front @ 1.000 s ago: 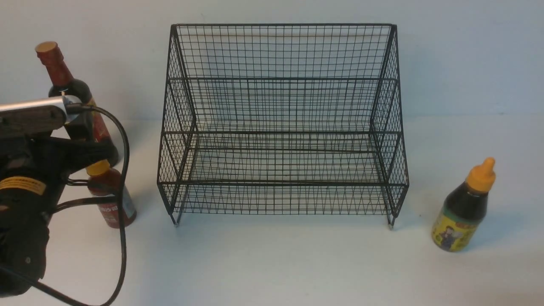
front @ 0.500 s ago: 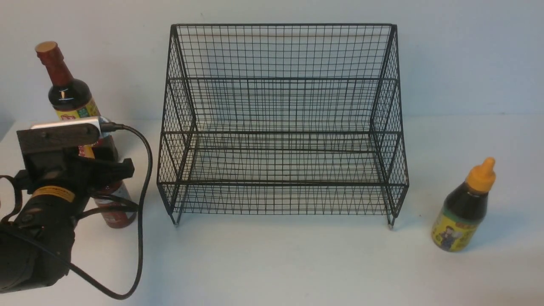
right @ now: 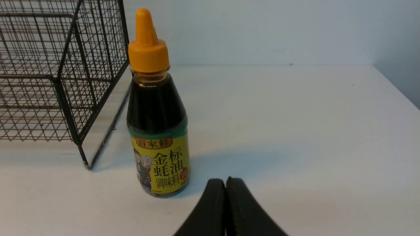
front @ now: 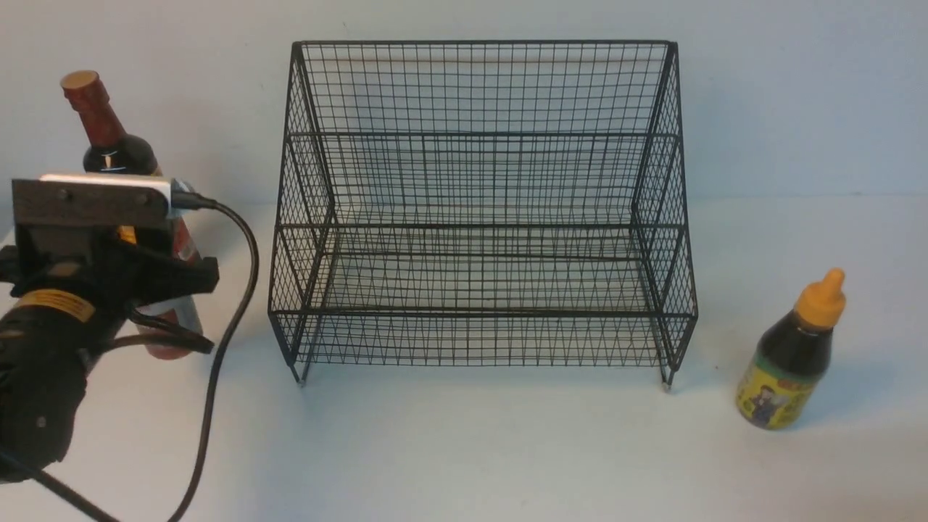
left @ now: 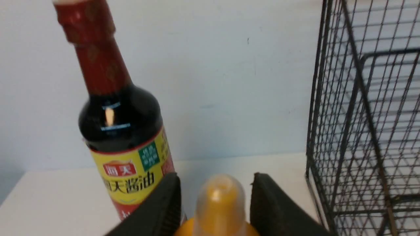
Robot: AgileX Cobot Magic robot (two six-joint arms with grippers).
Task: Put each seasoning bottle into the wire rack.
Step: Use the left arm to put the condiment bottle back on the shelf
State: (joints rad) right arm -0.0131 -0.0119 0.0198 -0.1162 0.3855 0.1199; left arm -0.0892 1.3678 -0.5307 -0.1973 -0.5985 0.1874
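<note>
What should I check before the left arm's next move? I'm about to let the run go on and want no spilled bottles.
1. Small red bottle sits inside the left claw: ok, its yellow nozzle is between the two fingers.
2. Firm grip on its body: cannot tell, any contact is below the edge of the wrist view.
3. Tall bottle safe from a knock: cannot tell, it stands close behind the claw.
4. Rack has room: ok, both tiers hold nothing.
5. Right claw is out of the way: ok, shut, empty, and apart from the yellow-labelled bottle.
</note>
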